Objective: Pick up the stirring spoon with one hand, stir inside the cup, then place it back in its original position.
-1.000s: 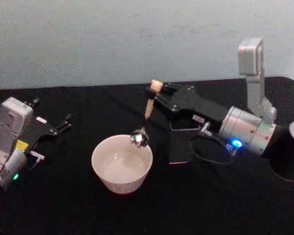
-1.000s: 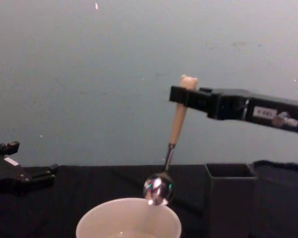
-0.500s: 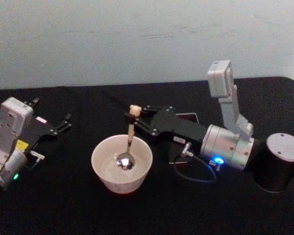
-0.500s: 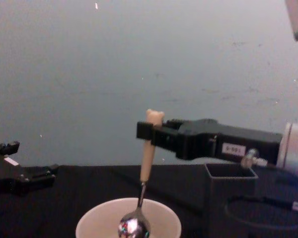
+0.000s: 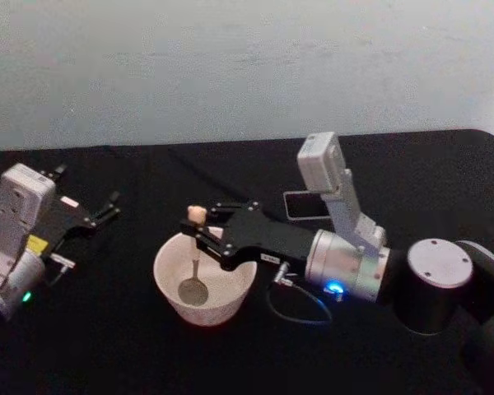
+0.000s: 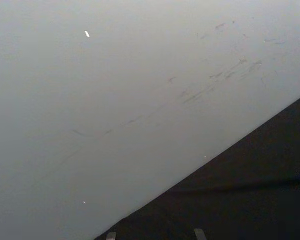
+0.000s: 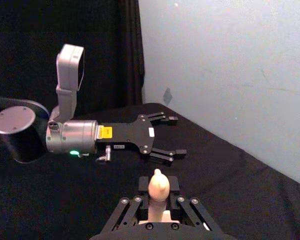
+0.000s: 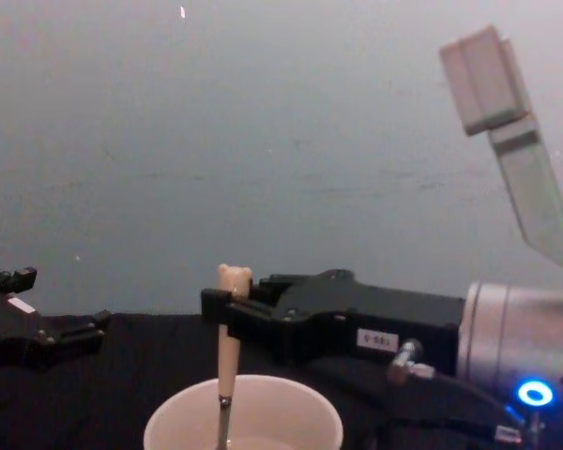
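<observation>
The stirring spoon [image 5: 193, 288] is held upright inside the cup [image 5: 171, 247], with its metal bowl set low near the bottom. Its peach handle is pinched just under the bear head by the right gripper [image 5: 199, 234]. The spoon is judged light, stiff and slim. With so high a grasp, the bowl could be twisted if it is dragged against the wall. The cup is judged light and thin-rimmed, easily pushed across the black table [image 5: 107, 346]. Room for small circles is offered inside the wide cup. The dark grey square holder [image 5: 306, 204] is seen behind the right arm, near the cup. The left gripper [image 5: 109, 207] is parked well apart at the left, with its fingers spread.
</observation>
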You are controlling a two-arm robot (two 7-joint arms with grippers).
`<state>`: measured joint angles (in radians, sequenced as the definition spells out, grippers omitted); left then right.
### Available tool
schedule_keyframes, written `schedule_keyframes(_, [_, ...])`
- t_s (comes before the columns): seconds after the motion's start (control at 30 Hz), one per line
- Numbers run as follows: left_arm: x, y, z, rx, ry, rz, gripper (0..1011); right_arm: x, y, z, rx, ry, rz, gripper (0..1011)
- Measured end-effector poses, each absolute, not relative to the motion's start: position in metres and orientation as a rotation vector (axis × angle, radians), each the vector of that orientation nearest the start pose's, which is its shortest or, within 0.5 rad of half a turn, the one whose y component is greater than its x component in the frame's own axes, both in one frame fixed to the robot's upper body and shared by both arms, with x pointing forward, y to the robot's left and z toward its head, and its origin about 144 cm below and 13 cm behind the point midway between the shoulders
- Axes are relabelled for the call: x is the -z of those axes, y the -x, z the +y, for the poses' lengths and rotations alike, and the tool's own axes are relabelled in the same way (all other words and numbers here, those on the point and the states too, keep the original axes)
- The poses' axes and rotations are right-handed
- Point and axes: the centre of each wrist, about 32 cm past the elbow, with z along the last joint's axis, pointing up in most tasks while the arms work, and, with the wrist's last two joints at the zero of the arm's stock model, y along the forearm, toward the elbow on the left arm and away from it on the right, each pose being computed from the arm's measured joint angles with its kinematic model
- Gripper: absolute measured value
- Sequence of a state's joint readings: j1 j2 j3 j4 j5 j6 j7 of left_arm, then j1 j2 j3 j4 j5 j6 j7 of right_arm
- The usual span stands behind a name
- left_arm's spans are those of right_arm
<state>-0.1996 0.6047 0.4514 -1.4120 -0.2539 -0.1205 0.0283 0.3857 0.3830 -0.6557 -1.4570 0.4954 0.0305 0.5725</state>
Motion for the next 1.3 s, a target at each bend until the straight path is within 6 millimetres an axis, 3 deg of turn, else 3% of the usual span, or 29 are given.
schedule_keyframes(0.73, [-1.140,-0.489,0.310,-1.248,-0.304,-0.285,1001,-1.167,-0.538,-0.147,0.548,0.074,-0.001,227])
schedule_keyframes(1.07, [-1.140,-0.489,0.310,-1.248,-0.304,-0.285,1001,-1.171,-0.549,-0.159,0.610,0.072,-0.008,227])
schedule_keyframes(1.3, [-1.140,-0.489,0.310,-1.248,-0.304,-0.285,1001,-1.173,-0.544,-0.179,0.619,0.068,-0.002,227])
